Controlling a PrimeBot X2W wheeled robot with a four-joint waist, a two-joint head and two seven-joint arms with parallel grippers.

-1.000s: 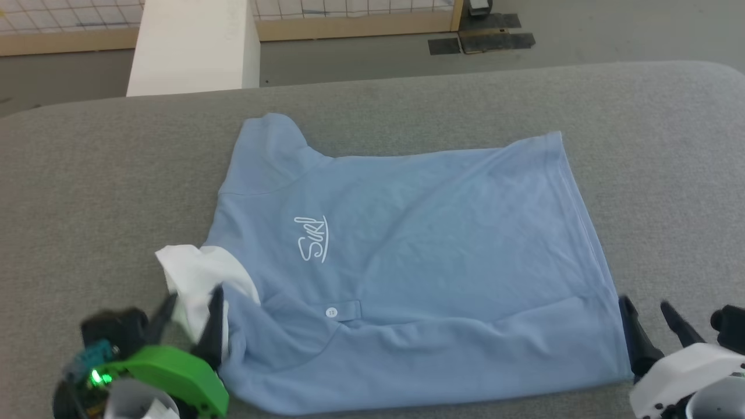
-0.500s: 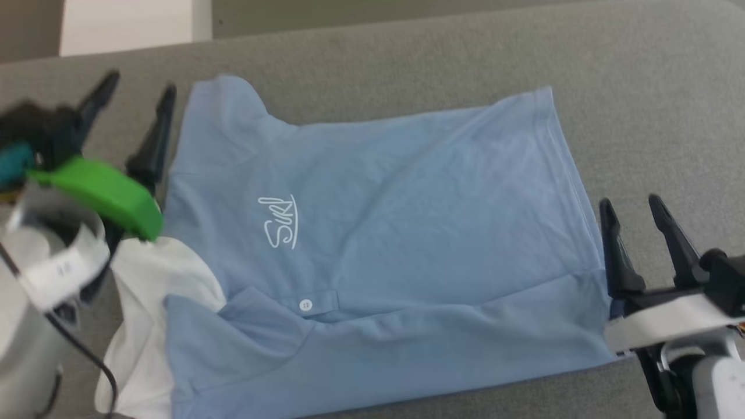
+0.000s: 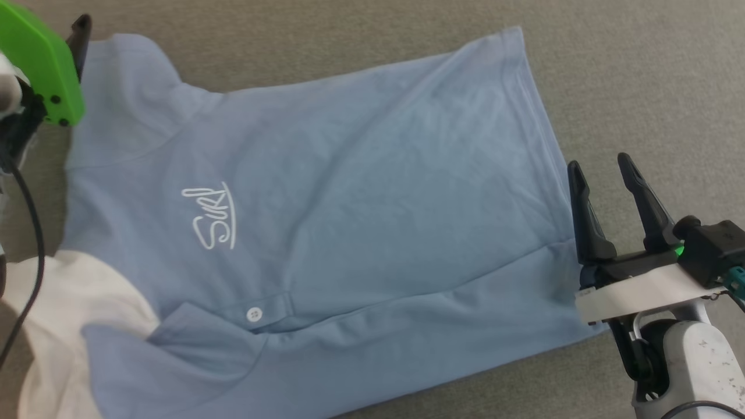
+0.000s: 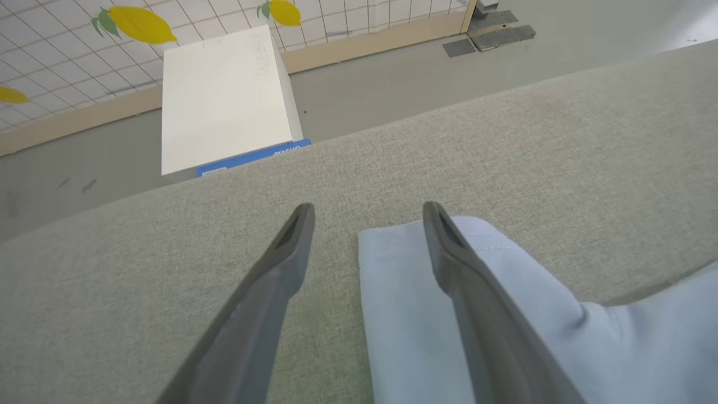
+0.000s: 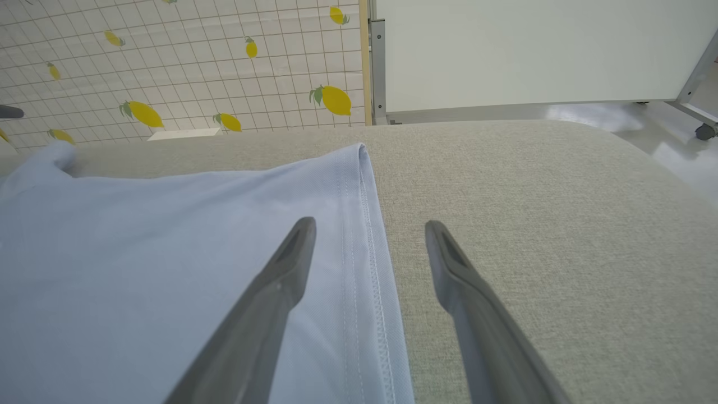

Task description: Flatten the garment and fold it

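The shirt (image 3: 361, 192), light blue with short sleeves, lies spread on a grey cloth-covered surface (image 3: 640, 75), its neck end to the left and its bottom hem (image 3: 544, 116) to the right. The white collar (image 3: 58, 302) bunches at the near left corner, partly under a turned-over piece of blue cloth. A white cursive logo (image 3: 212, 218) sits on the chest, and a white button (image 3: 254, 315) lies nearer the robot, at the end of a crease that runs from there toward the right edge. One sleeve (image 3: 128, 64) sticks out at the far left corner. The left gripper (image 4: 367, 209) is at that sleeve with its two fingers spread apart and nothing between them: in the left wrist view one finger is over the sleeve's end and the other over bare grey cloth. Whether either tip touches cannot be told. The right gripper (image 3: 599, 163) is at the right edge of the shirt, also with its fingers spread and holding nothing. In the right wrist view one finger is over the blue cloth just inside the stitched hem and the other over the bare surface beside it. Beyond the far edge of the surface stand a white box (image 4: 224, 95) on the floor and a tiled wall with yellow lemons (image 5: 168, 56).
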